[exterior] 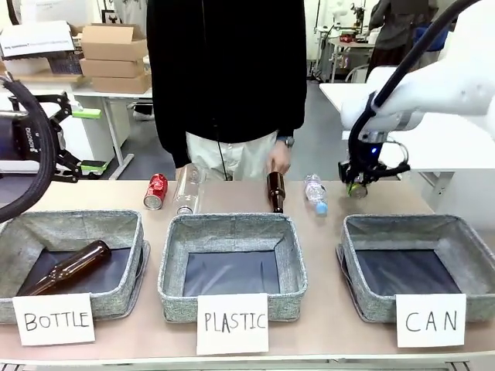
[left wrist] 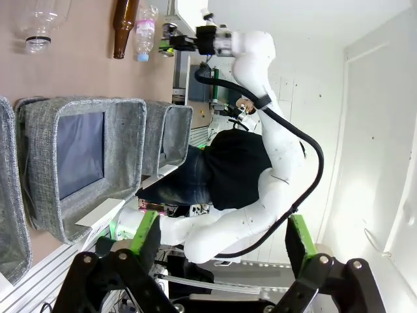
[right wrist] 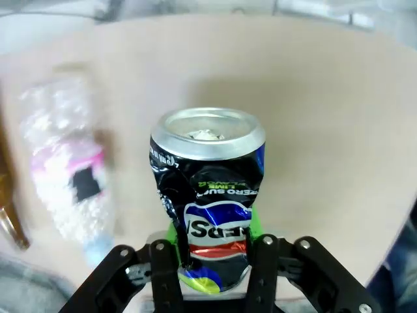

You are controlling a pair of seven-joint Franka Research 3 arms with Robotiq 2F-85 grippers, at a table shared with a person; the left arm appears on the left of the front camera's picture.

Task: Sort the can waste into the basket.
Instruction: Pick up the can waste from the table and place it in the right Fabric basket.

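A dented dark and silver can (right wrist: 208,189) with multicoloured print stands upright between the fingers of my right gripper (right wrist: 212,264), which is shut on it. From the front, that gripper (exterior: 357,185) holds the can (exterior: 356,189) low over the table's far right, behind the grey basket signed "CAN" (exterior: 402,220). The red can (exterior: 155,191) lies on the table at the far left. My left gripper (left wrist: 221,251) is open and holds nothing, well off the table.
A person stands at the far side with a hand (exterior: 280,158) on a brown bottle (exterior: 275,192). A clear bottle (exterior: 187,189) and a small plastic bottle (exterior: 315,193) lie nearby. The "PLASTIC" basket (exterior: 232,224) is in the middle. The "BOTTLE" basket (exterior: 69,220) holds a brown bottle (exterior: 69,267).
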